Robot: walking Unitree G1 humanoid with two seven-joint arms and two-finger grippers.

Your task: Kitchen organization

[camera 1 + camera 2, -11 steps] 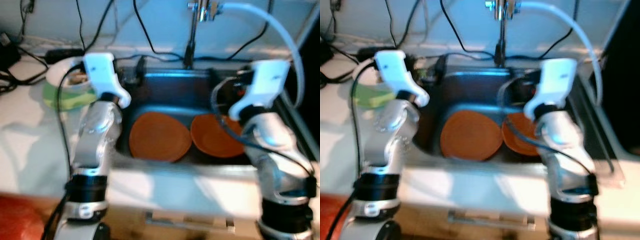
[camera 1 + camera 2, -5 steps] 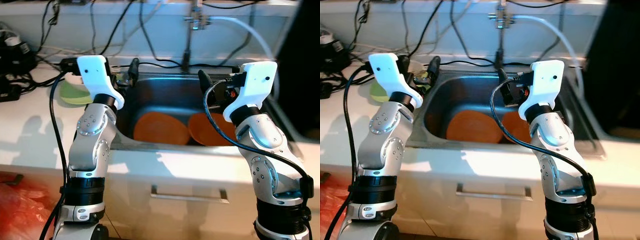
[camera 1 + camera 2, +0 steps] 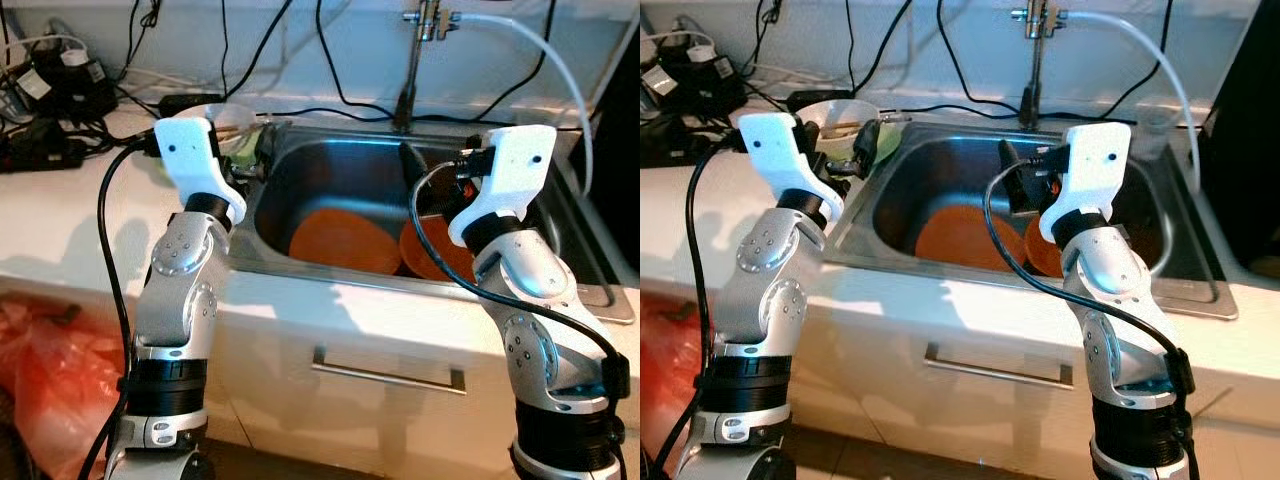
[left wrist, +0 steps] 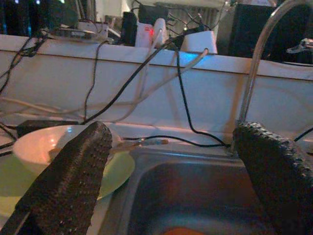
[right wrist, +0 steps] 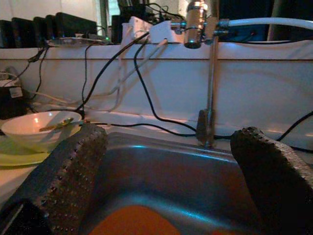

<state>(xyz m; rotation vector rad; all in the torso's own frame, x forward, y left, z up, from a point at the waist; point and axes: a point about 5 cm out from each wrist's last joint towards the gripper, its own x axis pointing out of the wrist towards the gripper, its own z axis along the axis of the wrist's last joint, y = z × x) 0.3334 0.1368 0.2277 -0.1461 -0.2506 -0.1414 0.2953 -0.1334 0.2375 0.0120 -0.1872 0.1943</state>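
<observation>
**Both claws raised over sink, plates inside**

Sink (image 3: 300,185), stainless steel, set in a white worktop (image 3: 60,225), holds two orange-brown plates: the left plate (image 3: 343,241) lies flat on the basin floor, the right plate (image 3: 440,255) is just beside it on the right, partly hidden behind the right arm; whether they overlap cannot be told. Faucet (image 3: 412,50) stands at the far rim with a white hose (image 3: 560,70) arcing off to the right.

Left claw (image 4: 176,186) is held over the sink's far-left corner, fingers (image 4: 73,176) wide apart, nothing between them. Right claw (image 5: 166,181) is over the middle of the basin, above the plates, fingers (image 5: 68,171) also wide apart and empty.

White bowl (image 3: 838,117) sits on a pale green plate (image 4: 115,171) on the worktop just left of the sink's far corner; something thin rests in the bowl, too small to identify. Black cables (image 3: 60,140) and power adapters are piled at far left. Drawer handle (image 3: 388,372) on the cabinet front below. Red-orange plastic bag (image 3: 50,385) hanging at the cabinet front, near left.
</observation>
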